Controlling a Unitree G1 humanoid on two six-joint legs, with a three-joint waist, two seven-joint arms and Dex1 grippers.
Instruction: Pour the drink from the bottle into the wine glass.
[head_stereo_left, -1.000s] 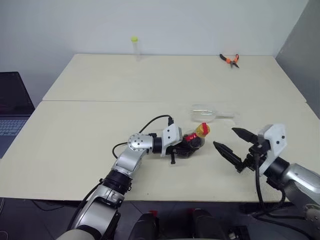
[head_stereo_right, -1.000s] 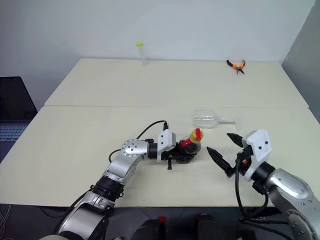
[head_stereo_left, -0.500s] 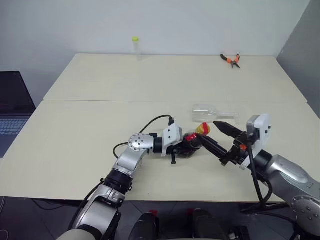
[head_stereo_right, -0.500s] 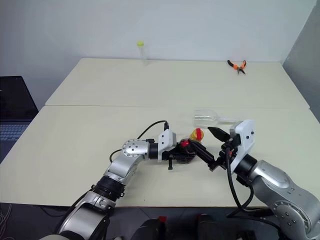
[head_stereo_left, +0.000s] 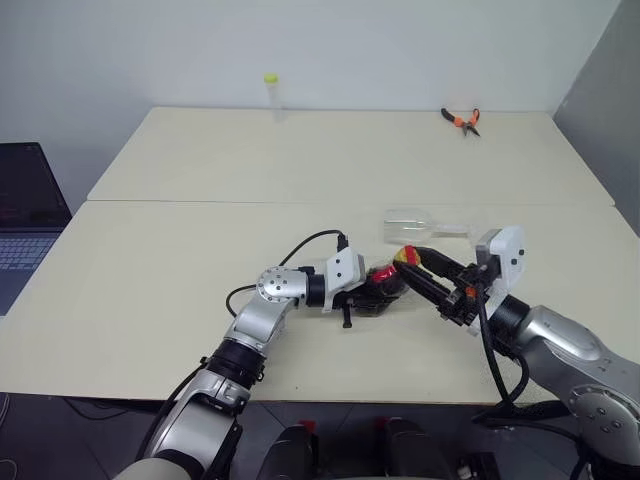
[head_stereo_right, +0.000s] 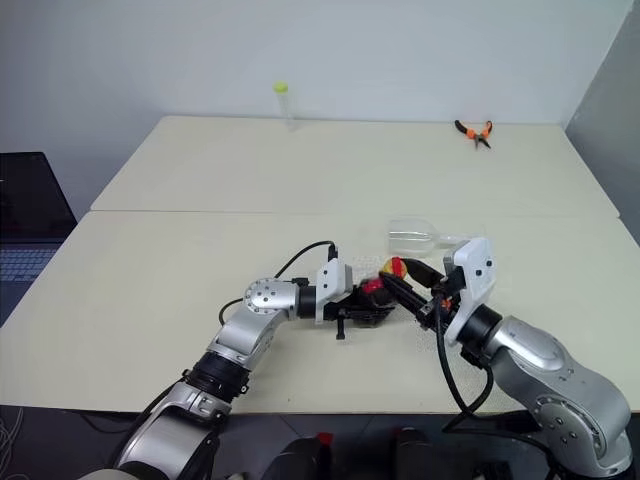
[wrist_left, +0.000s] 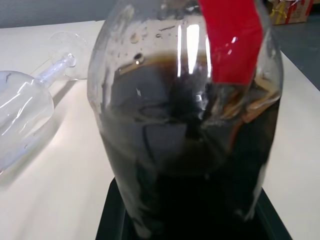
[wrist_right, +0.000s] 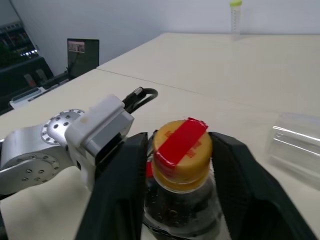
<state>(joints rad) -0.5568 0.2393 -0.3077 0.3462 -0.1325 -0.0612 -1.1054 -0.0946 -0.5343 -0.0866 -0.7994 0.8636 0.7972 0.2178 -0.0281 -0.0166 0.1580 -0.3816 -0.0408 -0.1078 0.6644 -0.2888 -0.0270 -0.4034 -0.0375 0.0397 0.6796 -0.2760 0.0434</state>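
The bottle (head_stereo_left: 386, 282) is held tilted above the near table, with my left gripper (head_stereo_left: 374, 294) shut on its rounded base. The dark drink (wrist_left: 190, 170) fills most of its body. Its yellow cap (wrist_right: 181, 147) carries a strip of red tape. My right gripper (head_stereo_left: 408, 262) reaches in from the right, its black fingers (wrist_right: 122, 185) closed against both sides of the cap and neck. The wine glass (head_stereo_left: 410, 226) lies on its side just behind the bottle, stem and foot (wrist_left: 70, 45) pointing right, bowl empty.
A slim clear tube (head_stereo_left: 270, 95) with a yellow-green cap stands at the far edge. Orange-handled pliers (head_stereo_left: 460, 120) lie at the far right. A laptop (head_stereo_left: 25, 215) sits off the table's left side. A seam (head_stereo_left: 200, 203) joins the two tables.
My right gripper moved left to the bottle's top, and its wide-open fingers closed around the cap. The left gripper and bottle stayed put.
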